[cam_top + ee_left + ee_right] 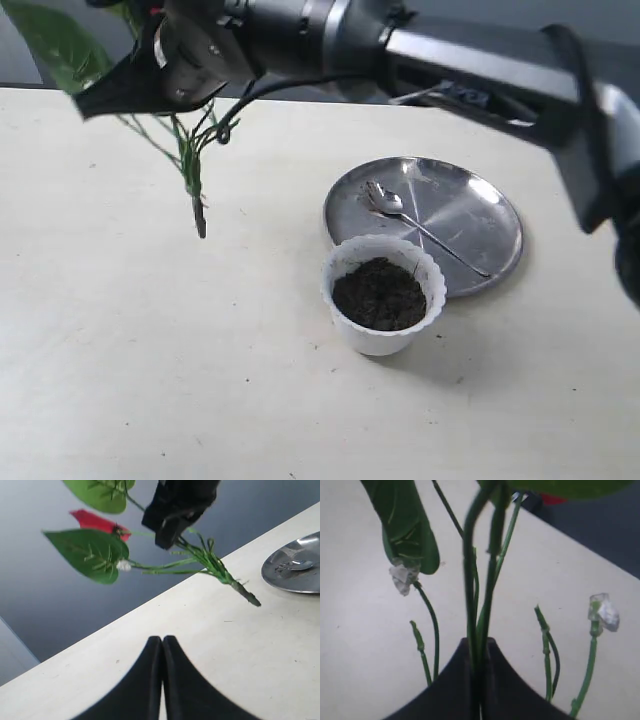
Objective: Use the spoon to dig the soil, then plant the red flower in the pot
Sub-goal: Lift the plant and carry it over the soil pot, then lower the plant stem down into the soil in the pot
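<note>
- My right gripper (135, 85) is pinched tight on the bundled stems of the red flower (100, 522); the right wrist view shows the stems (480, 605) squeezed between the two dark fingers.
- The sprig hangs in the air over the table (150, 350), well apart from the pot (384, 297), with its cut stem end pointing down and a little toward the pot.
- I judge the flower to be very light and springy: thin plastic stems, broad leaves (87, 552) that will wag with any quick move, so I want slow travel.
- The hold sits where the stems gather, above the stub; that looks right to me, since the stub below the fingers stays free to push into the soil (380, 292).
- The soil looks loose and crumbly, so I expect little resistance, but the light pot could tip or slide if I press off-centre.
- My left gripper (162, 645) has its fingers pressed together, holding nothing, well above the table.
- The spoon (395, 207) lies in the steel plate (500, 225), just behind the pot.
</note>
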`<state>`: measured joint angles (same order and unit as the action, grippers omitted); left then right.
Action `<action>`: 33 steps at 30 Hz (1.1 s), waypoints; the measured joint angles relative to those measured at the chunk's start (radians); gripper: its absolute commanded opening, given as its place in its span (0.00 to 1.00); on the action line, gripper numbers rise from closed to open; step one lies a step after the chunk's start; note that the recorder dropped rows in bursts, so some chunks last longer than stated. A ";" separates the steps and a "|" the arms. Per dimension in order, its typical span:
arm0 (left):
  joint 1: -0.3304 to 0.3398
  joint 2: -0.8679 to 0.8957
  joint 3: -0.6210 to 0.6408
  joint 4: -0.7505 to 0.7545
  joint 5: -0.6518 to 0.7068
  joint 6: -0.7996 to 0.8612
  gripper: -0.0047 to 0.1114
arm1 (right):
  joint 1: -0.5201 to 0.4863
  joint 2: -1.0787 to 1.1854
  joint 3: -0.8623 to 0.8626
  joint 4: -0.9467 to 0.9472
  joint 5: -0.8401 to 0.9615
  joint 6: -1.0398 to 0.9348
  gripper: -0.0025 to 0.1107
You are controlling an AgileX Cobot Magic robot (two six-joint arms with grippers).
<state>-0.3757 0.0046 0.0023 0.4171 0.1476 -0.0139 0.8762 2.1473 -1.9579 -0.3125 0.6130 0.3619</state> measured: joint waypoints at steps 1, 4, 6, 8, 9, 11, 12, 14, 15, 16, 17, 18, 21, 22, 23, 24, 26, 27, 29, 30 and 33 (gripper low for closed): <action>0.000 0.000 0.000 0.000 0.000 0.000 0.05 | -0.016 -0.034 0.035 -0.038 -0.020 0.046 0.02; 0.000 0.000 0.000 0.000 0.000 0.000 0.05 | -0.098 -0.197 0.255 -0.093 -0.103 0.125 0.02; 0.000 0.000 0.000 0.000 0.000 0.000 0.05 | -0.161 -0.340 0.463 -0.098 -0.212 0.145 0.02; 0.000 0.000 0.000 0.000 0.000 0.000 0.05 | -0.213 -0.482 0.674 -0.101 -0.383 0.152 0.02; 0.000 0.000 0.000 0.000 0.000 0.000 0.05 | -0.224 -0.521 0.735 -0.116 -0.455 0.154 0.02; 0.000 0.000 0.000 0.000 0.000 0.000 0.05 | -0.247 -0.608 0.883 -0.161 -0.606 0.154 0.02; 0.000 0.000 0.000 0.000 0.000 0.000 0.05 | -0.258 -0.644 0.952 -0.176 -0.664 0.152 0.02; 0.000 0.000 0.000 0.000 0.000 0.000 0.05 | -0.282 -0.699 1.078 -0.190 -0.804 0.130 0.02; 0.000 0.000 0.000 0.000 0.000 0.000 0.05 | -0.292 -0.713 1.123 -0.178 -0.857 0.106 0.02; 0.000 0.000 0.000 0.000 0.000 0.000 0.05 | -0.307 -0.727 1.186 -0.140 -0.932 0.061 0.02; 0.000 0.000 0.000 0.000 0.000 0.000 0.05 | -0.316 -0.731 1.225 -0.099 -0.980 0.019 0.02; 0.000 0.000 0.000 0.000 0.000 0.000 0.05 | -0.323 -0.733 1.262 -0.034 -1.038 -0.030 0.02; 0.000 0.000 0.000 0.000 0.000 0.000 0.05 | -0.334 -0.731 1.384 0.185 -1.198 -0.217 0.02; 0.000 0.000 0.000 0.000 0.000 0.000 0.05 | -0.334 -0.729 1.416 0.237 -1.244 -0.255 0.02; 0.000 0.000 0.000 0.000 0.000 0.000 0.05 | -0.336 -0.724 1.444 0.268 -1.276 -0.278 0.02; 0.000 0.000 0.000 0.000 0.000 0.000 0.05 | -0.336 -0.719 1.467 0.291 -1.310 -0.297 0.02; 0.000 0.000 0.000 0.000 0.000 0.000 0.05 | -0.336 -0.708 1.497 0.299 -1.353 -0.317 0.02; 0.000 0.000 0.000 0.000 0.000 0.000 0.05 | -0.336 -0.702 1.508 0.297 -1.367 -0.322 0.02; 0.000 0.000 0.000 0.000 0.000 0.000 0.05 | -0.336 -0.690 1.519 0.283 -1.381 -0.327 0.02; 0.000 0.000 0.000 0.000 0.000 0.000 0.05 | -0.336 -0.684 1.519 0.273 -1.388 -0.329 0.02; 0.000 0.000 0.000 0.000 0.000 0.000 0.05 | -0.336 -0.660 1.519 0.253 -1.440 -0.334 0.02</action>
<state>-0.3757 0.0046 0.0023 0.4171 0.1476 -0.0139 0.5402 1.4872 -0.4390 -0.0592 -0.8269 0.0277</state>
